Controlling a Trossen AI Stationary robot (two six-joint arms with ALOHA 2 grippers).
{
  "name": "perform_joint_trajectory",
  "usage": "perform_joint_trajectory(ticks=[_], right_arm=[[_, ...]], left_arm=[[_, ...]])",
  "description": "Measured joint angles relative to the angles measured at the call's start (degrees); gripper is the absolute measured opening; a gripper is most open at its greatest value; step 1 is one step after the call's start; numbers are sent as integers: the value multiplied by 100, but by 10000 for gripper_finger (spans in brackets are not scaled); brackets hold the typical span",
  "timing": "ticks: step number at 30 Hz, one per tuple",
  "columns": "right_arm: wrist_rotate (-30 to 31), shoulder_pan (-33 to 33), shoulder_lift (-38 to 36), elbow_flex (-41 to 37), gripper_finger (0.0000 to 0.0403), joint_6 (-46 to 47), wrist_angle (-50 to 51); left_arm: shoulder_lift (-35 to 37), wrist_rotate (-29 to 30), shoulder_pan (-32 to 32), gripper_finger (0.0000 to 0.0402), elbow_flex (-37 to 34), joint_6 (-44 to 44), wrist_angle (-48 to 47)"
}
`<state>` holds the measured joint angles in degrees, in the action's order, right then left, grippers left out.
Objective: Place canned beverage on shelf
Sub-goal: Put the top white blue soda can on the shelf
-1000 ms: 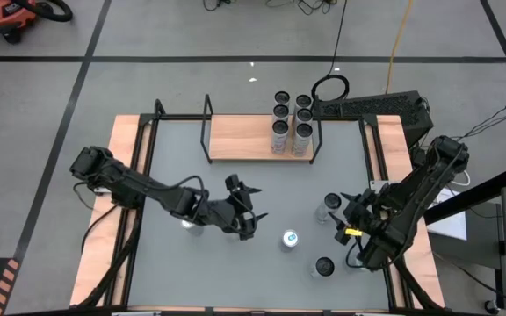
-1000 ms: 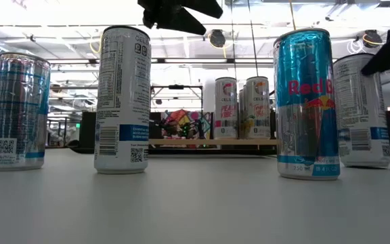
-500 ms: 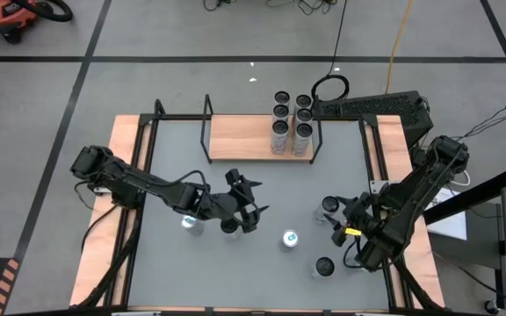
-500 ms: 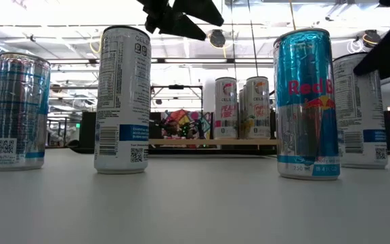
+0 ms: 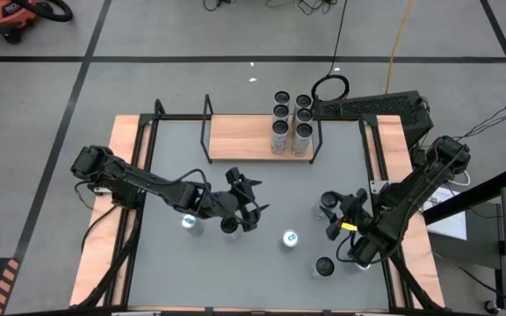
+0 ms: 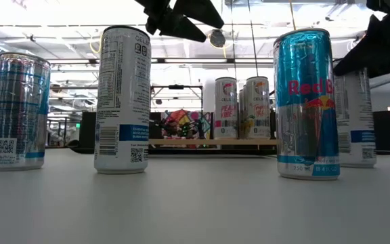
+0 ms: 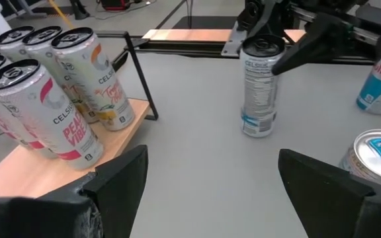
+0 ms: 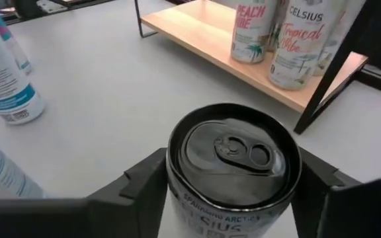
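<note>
Two right end effector (image 8: 227, 192) fingers flanking a black-topped can (image 8: 229, 173), partly open.

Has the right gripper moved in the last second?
Yes. In the high view the right gripper has shifted toward the table's middle, away from the right wooden edge, and closed in around the can, which has been pushed slightly the same way.

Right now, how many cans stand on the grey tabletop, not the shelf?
6: two cans by the left gripper, one mid-table, one nearer the front edge, one at the right gripper, one under the right arm.
</note>
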<state>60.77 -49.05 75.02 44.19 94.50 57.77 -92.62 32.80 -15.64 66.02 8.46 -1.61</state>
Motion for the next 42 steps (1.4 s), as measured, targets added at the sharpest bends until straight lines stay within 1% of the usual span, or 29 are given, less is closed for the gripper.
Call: perform_joint_trajectory(ticks=[3,6,10,17,20,22,26,28,32,37,42], right_arm=[[47,7,0,-22,189,-204,-201],[160,15,3,-23,181,-609,-584],[344,44,-23,-33,179,-1403,-1129],[493,265,-432,-33,180,-3433,-2102],[469,368,-751,-33,180,-4330,-2477],[338,461,-994,-33,180,-4936,-2720],[-335,724,-1460,-33,180,-6475,-3350],[-881,931,-1646,-33,180,-7392,-3813],[-1999,1432,-1917,-33,180,-8907,-4621],[-2917,2027,-1984,-32,180,-9971,-5236],[-4101,2617,-1825,-241,180,-10648,-6297]], left_arm=[[0,0,-2,334,0,-5,2],[0,-34,0,334,0,5,16],[-48,-434,1,334,0,1,257],[-405,-1335,31,334,1,-448,1117],[-546,-1353,83,334,0,-543,1339],[-575,-1367,114,334,0,-596,1433],[-575,-1509,233,334,0,-624,1474],[-575,-1592,291,334,0,-648,1513],[-575,-2026,429,334,0,-775,1783],[-575,-2100,518,334,0,-746,1799],[-575,-2076,518,334,0,-762,1794]])
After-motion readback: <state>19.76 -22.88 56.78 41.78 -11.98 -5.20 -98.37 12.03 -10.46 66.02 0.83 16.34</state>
